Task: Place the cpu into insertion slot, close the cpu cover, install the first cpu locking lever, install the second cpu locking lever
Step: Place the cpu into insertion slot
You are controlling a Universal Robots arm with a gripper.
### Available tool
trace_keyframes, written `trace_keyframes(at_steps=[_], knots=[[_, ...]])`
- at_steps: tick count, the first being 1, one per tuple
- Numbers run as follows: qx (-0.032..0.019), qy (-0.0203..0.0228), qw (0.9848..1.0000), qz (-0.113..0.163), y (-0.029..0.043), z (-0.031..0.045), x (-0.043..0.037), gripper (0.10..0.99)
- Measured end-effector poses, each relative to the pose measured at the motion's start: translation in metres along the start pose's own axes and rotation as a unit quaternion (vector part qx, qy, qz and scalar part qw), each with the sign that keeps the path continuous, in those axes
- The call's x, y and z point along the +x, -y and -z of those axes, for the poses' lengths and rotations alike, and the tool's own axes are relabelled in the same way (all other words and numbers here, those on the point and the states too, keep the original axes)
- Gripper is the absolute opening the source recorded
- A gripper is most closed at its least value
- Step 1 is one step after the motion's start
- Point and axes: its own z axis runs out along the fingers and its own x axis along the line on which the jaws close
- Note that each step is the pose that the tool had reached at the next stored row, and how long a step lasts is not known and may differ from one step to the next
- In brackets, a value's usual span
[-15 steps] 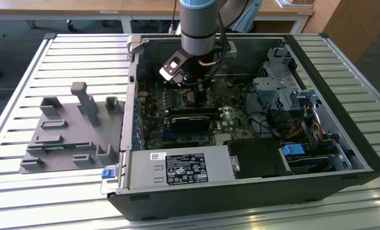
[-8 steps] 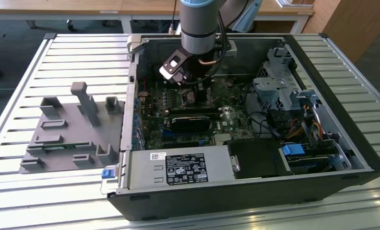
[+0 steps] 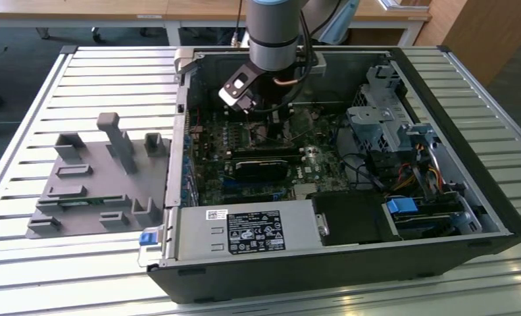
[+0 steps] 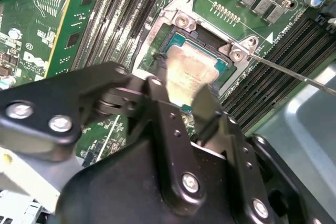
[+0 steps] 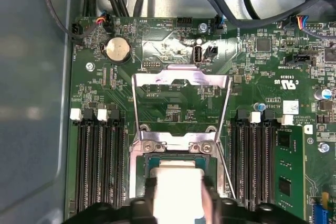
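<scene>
Gripper (image 4: pixel 181 90): its black fingers (image 4: pixel 157 98) are open around two opposite edges of the cpu, which they do not yet hold.
Cpu (image 4: pixel 194 66): a silvery square, lying flat within the frame of the insertion slot; whether it is fully seated cannot be told.
Insertion slot (image 4: pixel 173 35): a dark socket with a silver rim on the green motherboard (image 5: pixel 173 111).
Cpu cover (image 5: pixel 181 78): swung open, standing back from the slot's hinged edge.
Locking lever (image 4: pixel 294 73): a thin metal rod, unlatched, angled away from the socket corner.
Memory slots (image 5: pixel 100 166): long black rows on both sides of the socket.
Arm (image 3: pixel 278 33): reaches down into the open computer case (image 3: pixel 331 270).
Table (image 3: pixel 85 72): slatted, with a grey fixture (image 3: pixel 94 178) on the exterior view's left of the case.
</scene>
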Motion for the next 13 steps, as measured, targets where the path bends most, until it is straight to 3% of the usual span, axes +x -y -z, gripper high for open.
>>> trace_keyframes(at_steps=[1, 4, 7, 8, 9, 13], knots=[[0.0006, 0.0000, 1.0000, 0.000, -0.0003, 0.0003, 0.0000, 0.416], [0.0015, 0.0000, 1.0000, 0.000, -0.0007, 0.0017, 0.0000, 0.357], [0.0018, 0.0000, 1.0000, 0.000, -0.0009, 0.0027, 0.0001, 0.180], [0.0019, 0.0000, 1.0000, 0.000, -0.0009, 0.0029, 0.0001, 0.180], [0.0018, 0.0000, 1.0000, 0.000, -0.0009, 0.0031, 0.0001, 0.125], [0.0019, 0.0000, 1.0000, 0.000, -0.0010, 0.0038, 0.0000, 0.106]])
